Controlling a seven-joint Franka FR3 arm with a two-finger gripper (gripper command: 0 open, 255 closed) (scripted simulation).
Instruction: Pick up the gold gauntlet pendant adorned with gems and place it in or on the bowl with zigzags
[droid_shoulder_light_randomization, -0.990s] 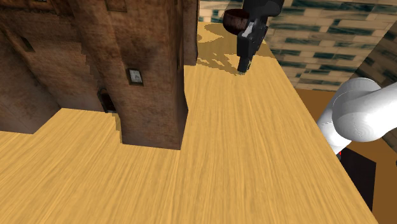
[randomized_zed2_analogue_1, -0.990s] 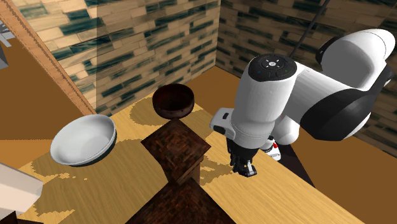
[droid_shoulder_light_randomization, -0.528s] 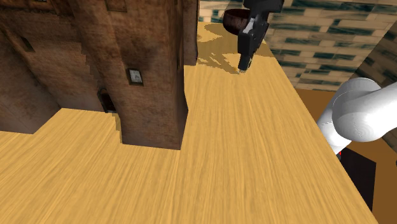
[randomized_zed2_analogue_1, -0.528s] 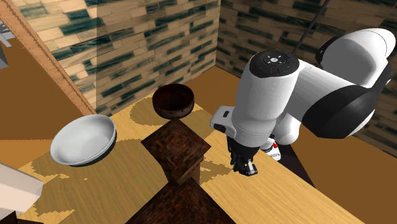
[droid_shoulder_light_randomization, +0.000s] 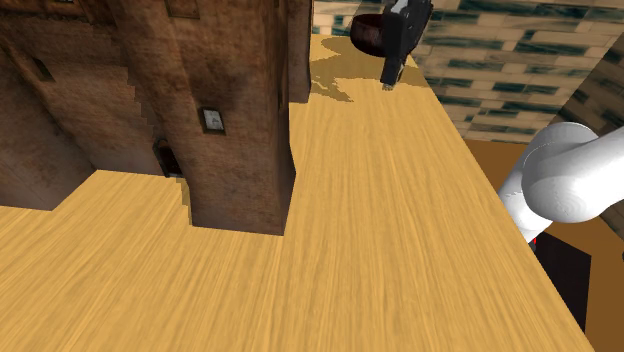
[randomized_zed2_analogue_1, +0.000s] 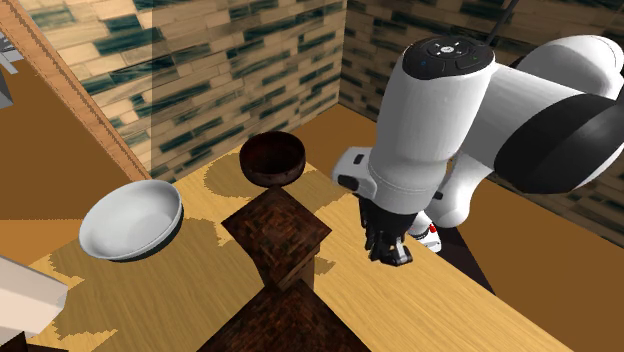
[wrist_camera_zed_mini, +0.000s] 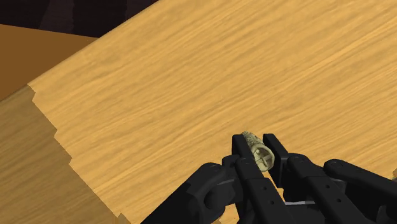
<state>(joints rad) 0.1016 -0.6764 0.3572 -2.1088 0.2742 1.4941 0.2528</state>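
Jaws, you can see, clasp the small gold pendant (wrist_camera_zed_mini: 259, 153), hanging above the wooden surface (wrist_camera_zed_mini: 191, 76) near its edge.

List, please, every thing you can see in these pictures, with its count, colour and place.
table: 1, light wood, under everything
tower-like block: 1, brown, standing on the table
dark brown bowl: 1, at the table's far end, near the wall
white bowl: 1, left of the dark bowl in the second exterior view
wall: tan and dark green bricks, behind the table
pendant: 1, pale gold, clasped between the fingers
arm: 1, white with dark joints
gripper: 1, black, above the table
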